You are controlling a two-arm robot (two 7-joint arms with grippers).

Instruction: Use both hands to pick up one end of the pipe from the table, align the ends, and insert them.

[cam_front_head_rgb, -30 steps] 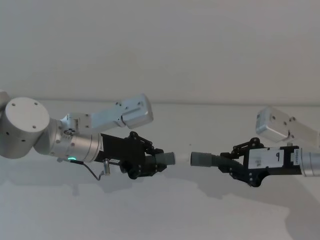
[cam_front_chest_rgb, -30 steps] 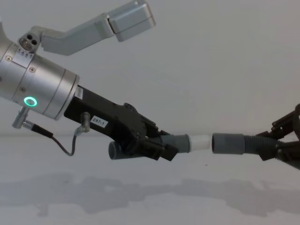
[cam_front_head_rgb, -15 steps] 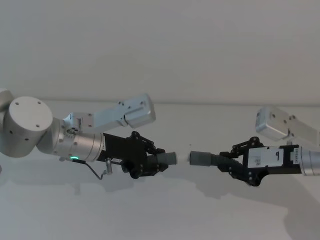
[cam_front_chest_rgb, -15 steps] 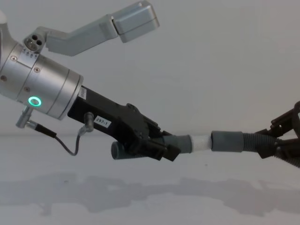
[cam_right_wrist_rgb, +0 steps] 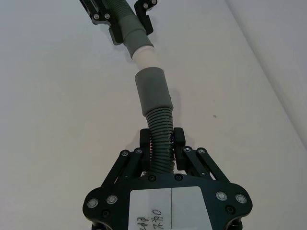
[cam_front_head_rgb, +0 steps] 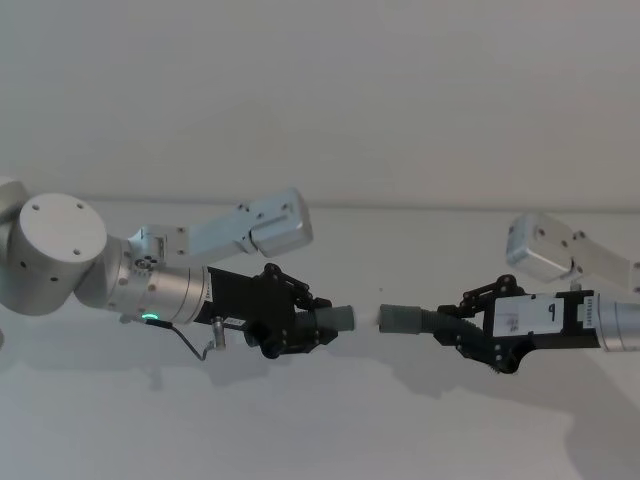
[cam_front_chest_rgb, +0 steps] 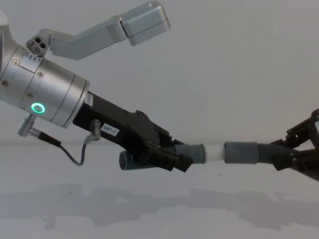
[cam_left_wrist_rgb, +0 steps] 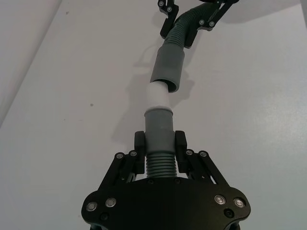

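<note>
My left gripper is shut on the short dark grey tube, held above the white table. The tube's stepped collar and white tip point right. My right gripper is shut on the ribbed hose, whose smooth grey cuff points left. Both ends sit nearly in line. In the left wrist view the left gripper holds the tube, its white tip meeting the mouth of the cuff. How far the tip is inside is hidden. The right wrist view shows the right gripper behind its cuff.
Both wrist camera housings, left and right, stick up above the arms. A thin cable loops under the left wrist. The table around and below the pipe is bare.
The two ends have drawn together. A small gap between white tip and cuff one second ago has closed; the left arm shifted slightly right and the cuff slightly left.
</note>
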